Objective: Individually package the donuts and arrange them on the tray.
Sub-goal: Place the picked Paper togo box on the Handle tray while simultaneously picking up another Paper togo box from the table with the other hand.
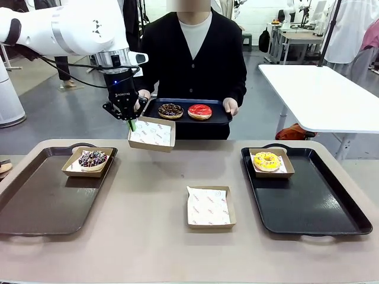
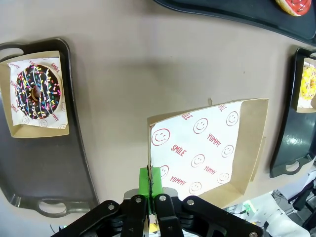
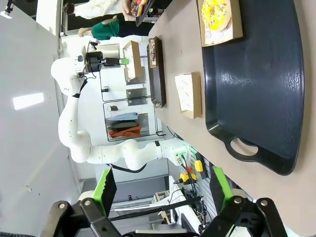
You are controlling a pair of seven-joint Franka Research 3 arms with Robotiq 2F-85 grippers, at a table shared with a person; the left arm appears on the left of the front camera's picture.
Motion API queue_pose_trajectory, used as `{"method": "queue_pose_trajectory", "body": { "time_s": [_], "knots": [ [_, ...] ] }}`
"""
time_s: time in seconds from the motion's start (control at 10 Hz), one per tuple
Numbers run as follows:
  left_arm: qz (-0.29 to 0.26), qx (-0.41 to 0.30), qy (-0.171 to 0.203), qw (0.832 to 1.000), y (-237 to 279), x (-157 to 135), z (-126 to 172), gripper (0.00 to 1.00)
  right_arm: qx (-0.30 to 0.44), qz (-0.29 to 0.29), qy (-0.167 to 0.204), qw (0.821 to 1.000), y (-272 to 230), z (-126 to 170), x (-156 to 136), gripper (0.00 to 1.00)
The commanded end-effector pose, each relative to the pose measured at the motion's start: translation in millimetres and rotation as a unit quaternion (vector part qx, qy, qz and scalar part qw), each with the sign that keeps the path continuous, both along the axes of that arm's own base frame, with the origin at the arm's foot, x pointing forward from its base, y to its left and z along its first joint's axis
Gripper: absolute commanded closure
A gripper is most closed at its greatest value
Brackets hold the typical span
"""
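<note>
While the sprinkled donut and the yellow-glazed donut each sit boxed on a tray on the table, the other two lie bare on a small dark tray that the person holds in both hands at the far side. On it the dark chocolate donut is to the robot's left and the red-glazed donut just beside it.

The sprinkled one rests in the first box, at the far corner of the brown tray on the left. The yellow one rests in the second box, at the far end of the black tray on the right.

The left gripper is pinched tight on one wall of the carried box, holding it clear of the table top just in front of the person's tray. In the left wrist view its green pads clamp the cardboard edge, and the paper liner shows red smiley faces and the words SMILE and YUMMY. A spare box, lined and empty, lies flat on the bare surface between the two big trays.

The right gripper has its jaws spread wide with nothing between them, off the right end of the table.

The table top is matte tan with rounded corners. Beyond it are a grey floor, a white table to the right, and workbenches at the back of the room.
</note>
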State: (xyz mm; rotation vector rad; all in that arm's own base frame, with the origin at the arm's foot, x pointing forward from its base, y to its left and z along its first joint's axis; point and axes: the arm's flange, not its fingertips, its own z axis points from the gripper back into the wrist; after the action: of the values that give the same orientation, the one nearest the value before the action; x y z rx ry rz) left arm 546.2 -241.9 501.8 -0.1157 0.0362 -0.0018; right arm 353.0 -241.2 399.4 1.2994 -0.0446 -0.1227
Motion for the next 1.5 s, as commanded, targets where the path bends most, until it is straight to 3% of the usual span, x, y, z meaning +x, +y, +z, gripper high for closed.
{"method": "queue_pose_trajectory", "body": {
  "time_s": [0.0, 0.3, 0.4, 1.4],
  "knots": [
    [-0.001, -0.001, -0.001, 1.0, 2.1, -3.4, 2.3, 1.0, 0.018, -0.004, -0.007, 1.0, -0.9, -7.4, 1.8, 0.0],
    [-0.001, -0.001, -0.001, 1.0, 2.1, -3.4, 2.3, 1.0, 0.015, -0.035, -0.041, 0.998, 0.5, -9.4, 7.2, 0.0],
    [-0.001, -0.001, -0.001, 1.0, 2.1, -3.4, 2.3, 1.0, 0.008, -0.006, -0.002, 1.0, -0.3, -6.3, 3.5, 0.0],
    [-0.001, -0.001, -0.001, 1.0, 2.1, -3.4, 2.3, 1.0, 0.008, -0.006, -0.002, 1.0, -0.3, -6.3, 3.5, 0.0]
  ]
}}
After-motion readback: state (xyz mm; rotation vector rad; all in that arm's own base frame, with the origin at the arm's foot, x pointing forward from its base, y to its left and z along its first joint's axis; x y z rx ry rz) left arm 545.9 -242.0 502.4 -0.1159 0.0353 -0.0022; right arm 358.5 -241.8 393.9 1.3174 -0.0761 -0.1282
